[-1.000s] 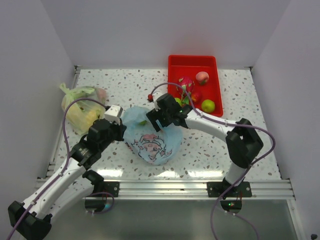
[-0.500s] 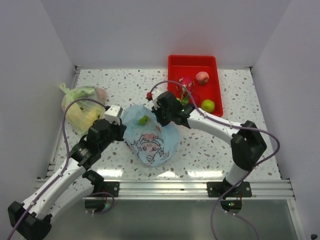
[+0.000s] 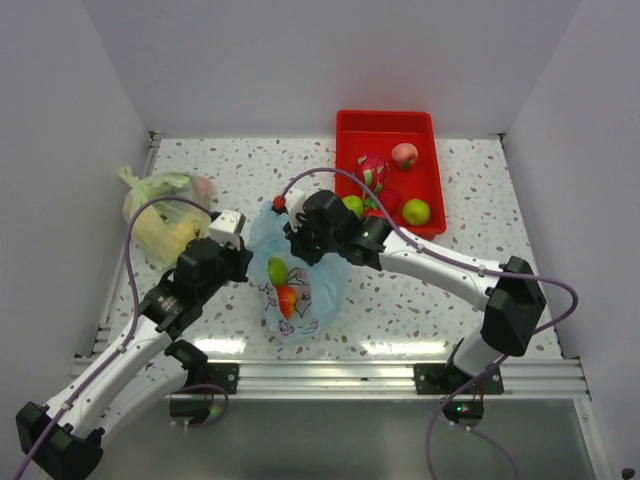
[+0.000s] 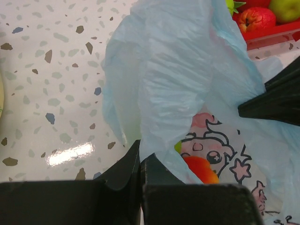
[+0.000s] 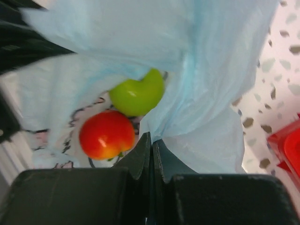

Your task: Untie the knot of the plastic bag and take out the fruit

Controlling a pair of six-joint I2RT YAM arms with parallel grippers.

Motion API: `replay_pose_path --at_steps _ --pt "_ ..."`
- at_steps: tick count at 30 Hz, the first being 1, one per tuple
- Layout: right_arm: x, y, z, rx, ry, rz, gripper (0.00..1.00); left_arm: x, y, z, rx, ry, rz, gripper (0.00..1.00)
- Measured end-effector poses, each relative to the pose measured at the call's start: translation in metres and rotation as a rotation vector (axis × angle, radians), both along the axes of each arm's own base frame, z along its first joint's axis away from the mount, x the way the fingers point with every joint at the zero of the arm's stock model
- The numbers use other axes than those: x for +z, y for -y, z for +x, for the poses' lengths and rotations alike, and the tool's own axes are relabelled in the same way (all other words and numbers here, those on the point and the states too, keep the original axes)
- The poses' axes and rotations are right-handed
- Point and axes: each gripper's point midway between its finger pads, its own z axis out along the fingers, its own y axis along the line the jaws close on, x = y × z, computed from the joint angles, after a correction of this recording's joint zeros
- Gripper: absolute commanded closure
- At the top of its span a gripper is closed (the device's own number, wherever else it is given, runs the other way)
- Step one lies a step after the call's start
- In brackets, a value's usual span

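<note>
The red tray (image 3: 384,130) at the far right of the table (image 3: 430,300) holds a dragon fruit (image 3: 371,170), a peach (image 3: 404,154), a lime fruit (image 3: 416,211) and dark red fruit (image 3: 391,195). A further green one there is partly hidden by the right arm. The blue bag (image 3: 312,290) is held up mid-table between the two arms by its mouth. Inside it, a green fruit (image 3: 277,270) and a red fruit (image 3: 287,299) sit touching. At the left, apart from it, a yellow-green bag (image 3: 165,205) holds yellow fruit.

Only the overhead view takes in all three containers. The left wrist view shows the left end effector (image 4: 140,157) closed, with a fold of the blue bag's film pinched between its fingers and rising as a crumpled sheet. Beyond that are the printed cartoon face and the red fruit low in the bag, with a tray edge at the top right. The right wrist view shows the right end effector (image 5: 151,140) also closed on the film, at the opposite side of the mouth. It looks straight in at the two fruits, uncovered, the green one resting above the red.

The bag is thin, translucent and pale blue, wrinkled and slack, and its print is distorted by folds.
</note>
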Motion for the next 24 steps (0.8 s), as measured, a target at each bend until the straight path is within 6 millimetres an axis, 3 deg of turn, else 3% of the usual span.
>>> replay_pose_path --at_steps 5,9,10,13,17,24 --pt "-0.047 0.043 0.027 -0.155 -0.038 -0.105 0.97 0.0 0.0 0.0 0.0 0.001 0.0 1.0" --pt "-0.065 0.076 0.048 -0.293 -0.061 -0.146 0.74 0.0 0.0 0.0 0.0 0.002 -0.001 1.0" --pt "-0.066 0.082 0.054 -0.325 -0.057 -0.15 0.57 0.0 0.0 0.0 0.0 0.002 -0.001 1.0" --pt "-0.064 0.088 0.059 -0.362 -0.048 -0.15 0.33 0.001 0.0 0.0 0.0 0.003 -0.002 1.0" --pt "-0.049 0.083 0.049 -0.337 -0.03 -0.129 0.17 0.001 0.0 0.001 0.0 0.003 -0.002 1.0" --pt "0.033 0.054 0.022 -0.229 0.061 0.033 0.15 0.001 0.0 0.001 0.0 0.003 -0.002 1.0"
